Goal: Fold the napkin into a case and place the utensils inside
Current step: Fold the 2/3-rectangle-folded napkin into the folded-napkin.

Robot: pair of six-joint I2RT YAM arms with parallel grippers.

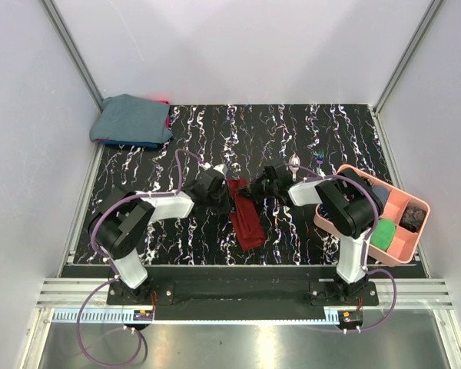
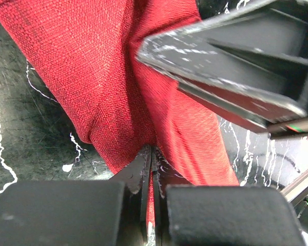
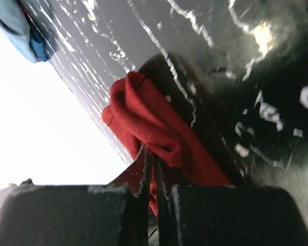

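Two pinches on one cloth make up this moment. At ten o'clock on the worktop (image 1: 127,173) lies a blue-grey cloth bundle (image 1: 131,119), out of play. Next, the left fingers (image 1: 229,192) are closed tight on the napkin (image 1: 246,217), which lies near the middle as a narrow strip running from twelve toward five o'clock. The right fingers (image 1: 251,188) clamp the same far end from the three o'clock side. I judge that both grip there so a fold can be carried over together and kept square. The spoon (image 1: 294,163) and the teal-handled piece (image 1: 320,161) wait at one o'clock of the napkin, apart from it and not yet inside. The pink tray (image 1: 399,257) sits at four o'clock. The overhead view gives the layout but hides the fingertips behind the wrists. Each wrist view supplies that detail: red weave nipped between fully closed tips, flat on the left side and bunched into a thick roll on the right.
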